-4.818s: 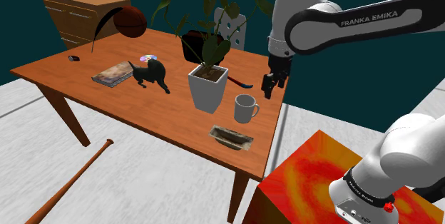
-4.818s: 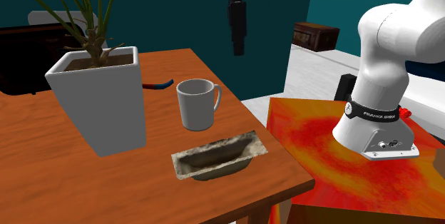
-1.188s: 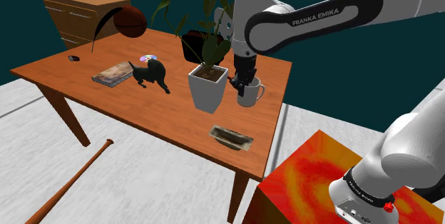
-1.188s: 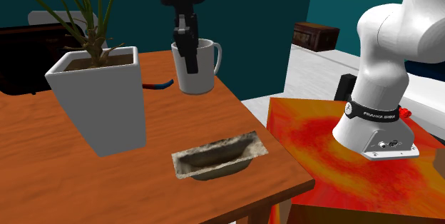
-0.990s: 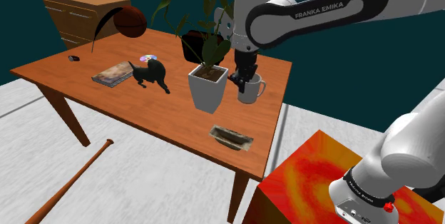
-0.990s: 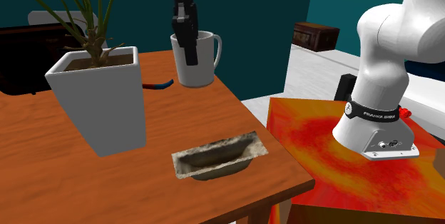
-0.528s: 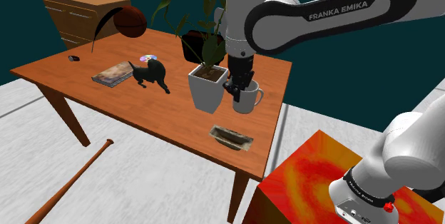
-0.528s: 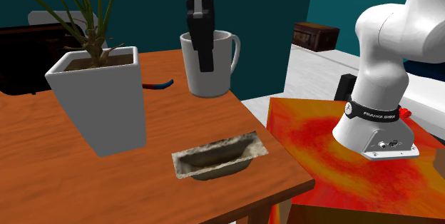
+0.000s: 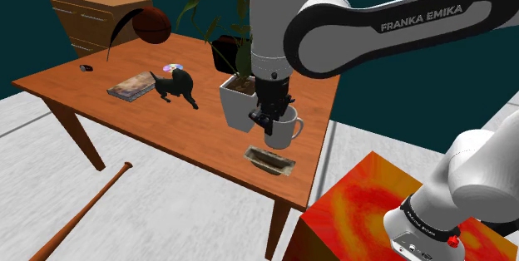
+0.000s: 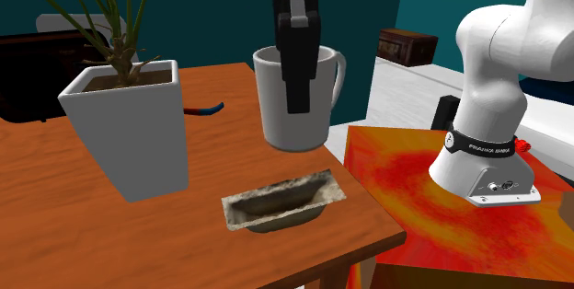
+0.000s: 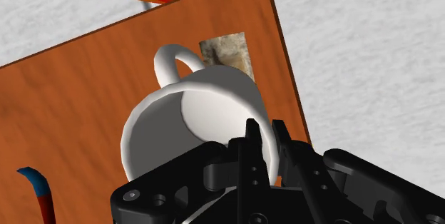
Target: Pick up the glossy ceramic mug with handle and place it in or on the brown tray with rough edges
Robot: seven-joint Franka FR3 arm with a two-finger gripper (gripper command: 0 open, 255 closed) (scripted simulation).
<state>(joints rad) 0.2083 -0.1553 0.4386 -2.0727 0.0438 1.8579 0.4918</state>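
We have lifted the mug [image 10: 324, 94] off the table [image 10: 55, 241]; it was back by the plant pot [image 10: 129, 131], now it hangs close to the tray [image 10: 276, 190]; our gripper [image 10: 297, 96] pinches its rim tight; lowering it in comes next.

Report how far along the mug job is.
Done: the end effector grips the white mug by its wall, and the mug hangs clear of the table. In hand: the carry to the brown tray, which holds nothing. Left: lower it in and release.
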